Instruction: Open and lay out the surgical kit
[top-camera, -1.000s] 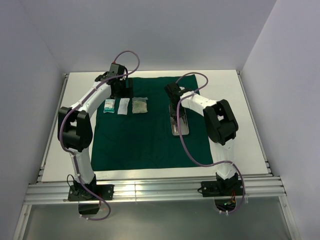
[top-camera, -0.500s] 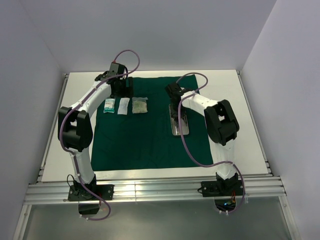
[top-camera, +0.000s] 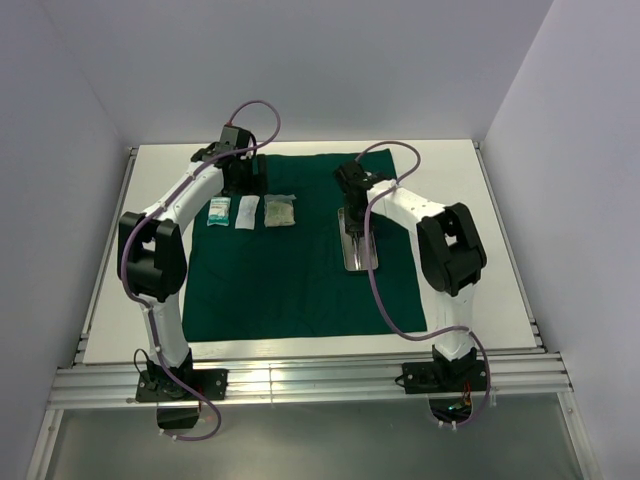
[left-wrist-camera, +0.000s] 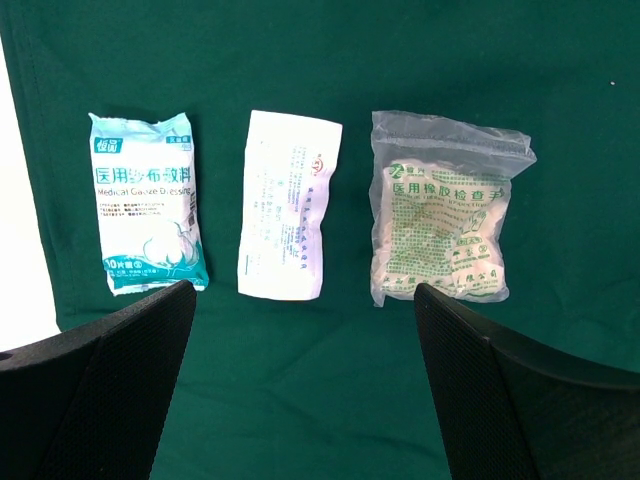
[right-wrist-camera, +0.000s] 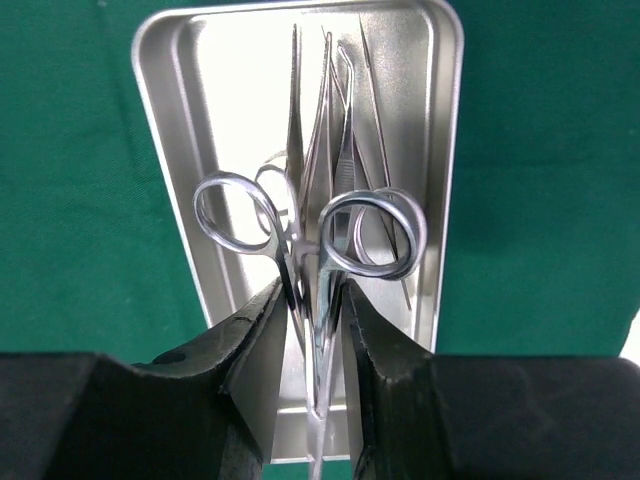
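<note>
tray (right-wrist-camera: 160, 120) on cloth (top-camera: 280, 280) right of counter (top-camera: 470, 200) centre, long axis near-to-far, holds steel tools (right-wrist-camera: 345, 130) lengthwise | my right fingers (right-wrist-camera: 260, 340) clenched on a clamp (right-wrist-camera: 322, 262) below its rings | my left fingers (left-wrist-camera: 130, 370) released above three packets (left-wrist-camera: 283, 205) near cloth's far-left corner

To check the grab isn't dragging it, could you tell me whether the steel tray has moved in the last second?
No. The tray lies where it did on the green cloth, with the same gap to the cloth's right edge.
</note>
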